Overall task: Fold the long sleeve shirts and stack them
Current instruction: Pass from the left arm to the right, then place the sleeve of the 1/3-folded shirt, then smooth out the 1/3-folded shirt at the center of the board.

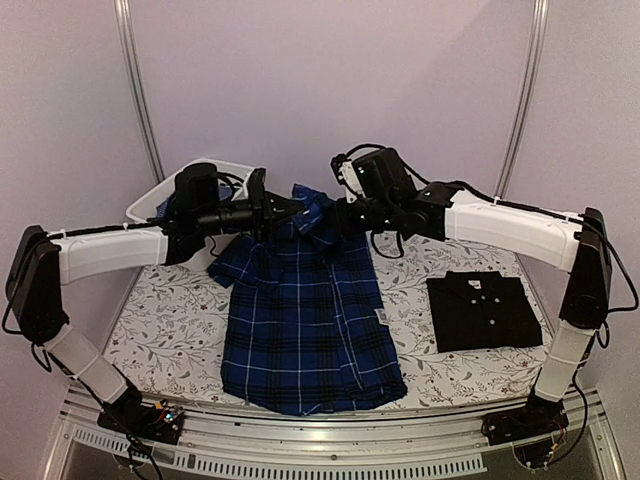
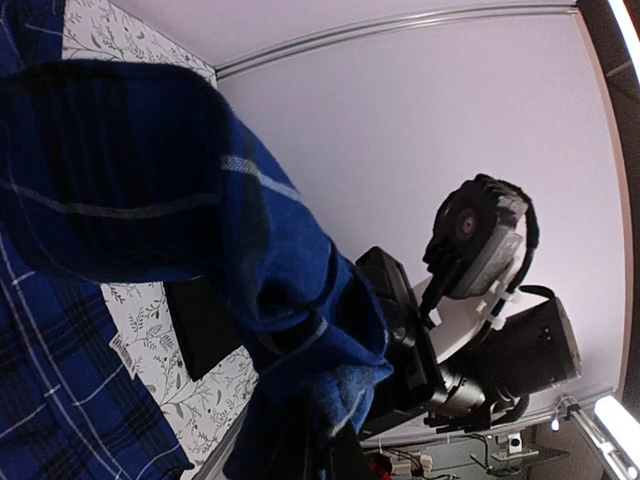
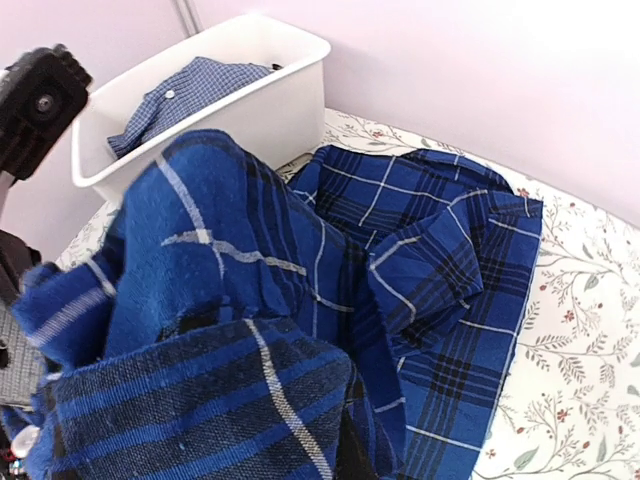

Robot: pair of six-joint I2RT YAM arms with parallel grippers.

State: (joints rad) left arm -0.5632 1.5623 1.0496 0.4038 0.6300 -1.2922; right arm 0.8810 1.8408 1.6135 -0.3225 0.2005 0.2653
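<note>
Fingers of the left gripper and right gripper are pinched shut on the plaid shirt, close together on one of its sleeves, holding that sleeve raised. It lies just beside the folded black shirt, not touching it, with its long axis parallel to that shirt's and its collar at the far end. The cloth looks soft, light and floppy, so the shoulder seams are probably the best hold.

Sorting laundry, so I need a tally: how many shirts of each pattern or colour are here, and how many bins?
plaid shirt: 1
black shirt: 1
checked shirt, in the bin: 1
white bin: 1
Total: 4
</note>
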